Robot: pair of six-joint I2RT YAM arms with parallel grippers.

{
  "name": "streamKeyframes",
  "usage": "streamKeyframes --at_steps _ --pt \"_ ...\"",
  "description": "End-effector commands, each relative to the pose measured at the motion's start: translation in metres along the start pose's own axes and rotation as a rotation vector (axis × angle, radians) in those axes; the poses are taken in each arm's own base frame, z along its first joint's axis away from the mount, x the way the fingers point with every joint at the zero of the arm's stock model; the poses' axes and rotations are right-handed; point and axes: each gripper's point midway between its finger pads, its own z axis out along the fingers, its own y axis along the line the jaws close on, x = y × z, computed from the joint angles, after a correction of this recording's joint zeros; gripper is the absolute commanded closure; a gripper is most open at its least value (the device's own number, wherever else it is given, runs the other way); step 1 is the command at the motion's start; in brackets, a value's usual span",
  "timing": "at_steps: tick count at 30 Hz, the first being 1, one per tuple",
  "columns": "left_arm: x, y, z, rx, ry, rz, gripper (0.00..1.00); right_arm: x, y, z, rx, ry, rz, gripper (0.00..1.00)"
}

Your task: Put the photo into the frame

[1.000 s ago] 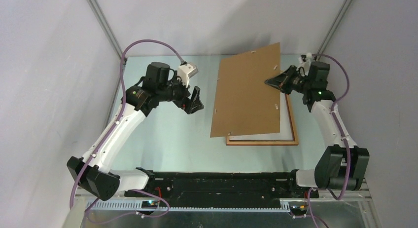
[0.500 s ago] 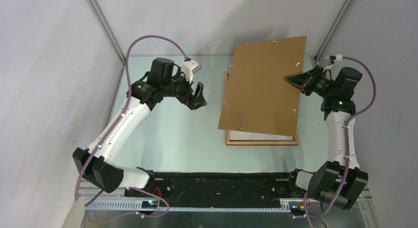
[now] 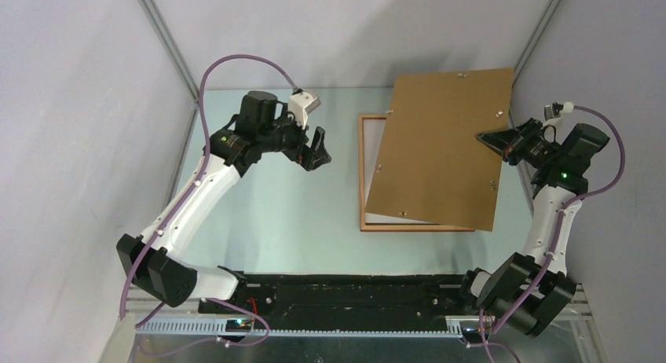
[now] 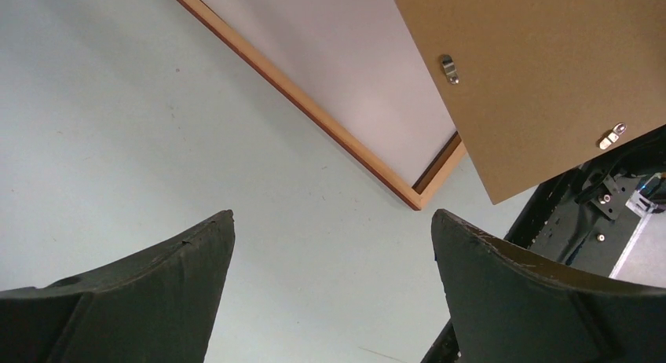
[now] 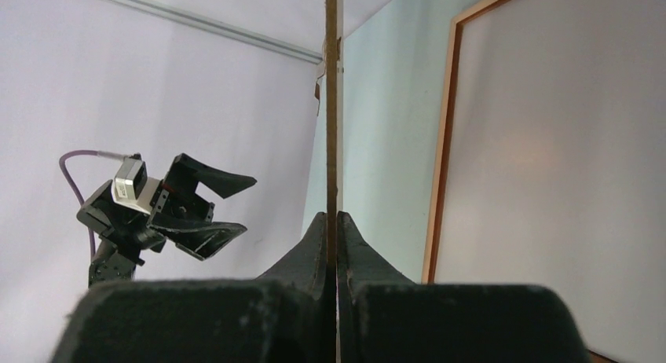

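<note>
1. The table (image 3: 275, 214) carries the frame (image 3: 362, 174), which lies flat at the far right of centre.
2. The brown backing board (image 3: 440, 151) is held tilted over the frame. It hides the frame's right rail and most of its opening.
3. The left arm (image 3: 188, 206) has its elbow low at the near left. Its forearm reaches far and right, with the wrist turned toward the frame.
4. The right arm (image 3: 550, 214) folds at the near right and rises along the right side, with the wrist pointing left.
5. The photo (image 3: 372, 139) lies inside the frame. Only a plain pale surface shows along the left rail and the near rail, and no printed side is visible.
6. The left gripper (image 3: 316, 148) hovers above bare table to the left of the frame. Its jaws are spread wide with nothing between them.
7. The right gripper (image 3: 485, 136) is pinched tight on the board's right edge. In the right wrist view the board shows only as a thin edge-on line between the fingers.
8. Small metal clips (image 4: 448, 68) sit on the board's brown face.
9. The top view does not show whether the board's near edge touches the frame.
</note>
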Motion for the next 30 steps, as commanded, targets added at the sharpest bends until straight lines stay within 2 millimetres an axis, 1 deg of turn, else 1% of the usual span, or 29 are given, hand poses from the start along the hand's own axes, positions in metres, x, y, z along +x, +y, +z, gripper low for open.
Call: streamKeyframes --at_steps 1,6,8,9,10,11,12,13,14,15,16,17,18,20,24,25,26,29,30 --pt "-0.013 -0.001 -0.004 -0.014 -0.057 0.006 0.00 0.007 -0.001 -0.004 -0.056 0.061 -0.029 1.00" --pt "-0.007 -0.001 -0.002 -0.013 -0.052 -0.004 0.00 -0.001 -0.014 0.003 -0.071 0.068 -0.037 1.00" --pt "-0.004 -0.001 -0.001 -0.016 -0.048 -0.007 0.00 -0.008 -0.025 0.009 -0.075 0.072 -0.012 1.00" --pt "-0.004 0.000 -0.001 -0.019 -0.047 -0.008 0.00 -0.011 -0.027 0.013 -0.085 0.069 -0.036 1.00" --pt "-0.003 0.001 -0.001 -0.022 -0.047 -0.009 0.00 -0.013 -0.034 0.017 -0.087 0.080 -0.015 1.00" --pt "-0.003 0.001 -0.001 -0.025 -0.048 -0.008 0.00 -0.013 -0.037 0.021 -0.093 0.090 -0.017 1.00" --pt "-0.002 0.002 -0.001 -0.031 -0.046 -0.008 0.00 -0.018 -0.045 0.026 -0.092 0.099 -0.042 1.00" --pt "-0.002 0.003 -0.002 -0.035 -0.048 -0.004 0.00 -0.013 -0.049 0.031 -0.082 0.126 -0.011 1.00" --pt "-0.001 0.004 -0.001 -0.044 -0.047 -0.001 0.00 -0.017 -0.059 0.037 -0.070 0.133 -0.041 1.00" --pt "0.000 0.006 -0.001 -0.054 -0.046 -0.001 0.00 -0.013 -0.063 0.041 -0.057 0.154 -0.022 1.00" --pt "0.002 0.007 -0.001 -0.058 -0.043 0.002 0.00 -0.016 -0.073 0.046 -0.044 0.158 -0.034 1.00" --pt "0.003 0.008 0.000 -0.064 -0.041 0.003 0.00 -0.015 -0.076 0.050 -0.042 0.169 -0.030 1.00" --pt "0.005 0.009 0.000 -0.067 -0.039 0.007 0.00 -0.017 -0.086 0.055 -0.036 0.178 -0.026 1.00" --pt "0.011 0.011 0.002 -0.072 -0.031 0.011 0.00 -0.017 -0.097 0.064 -0.034 0.206 -0.015 1.00" --pt "0.021 0.015 0.007 -0.086 -0.016 0.016 0.00 -0.014 -0.116 0.076 -0.043 0.273 0.035 1.00" --pt "0.024 0.017 0.008 -0.090 -0.012 0.019 0.00 -0.011 -0.125 0.079 -0.053 0.293 0.049 1.00" --pt "0.025 0.017 0.009 -0.091 -0.009 0.019 0.00 -0.012 -0.123 0.080 -0.055 0.308 0.063 1.00" --pt "0.031 0.019 0.014 -0.092 0.004 0.015 0.00 -0.010 -0.137 0.087 -0.054 0.326 0.083 1.00" --pt "0.032 0.020 0.015 -0.091 0.006 0.014 0.00 -0.010 -0.139 0.088 -0.055 0.329 0.084 1.00"
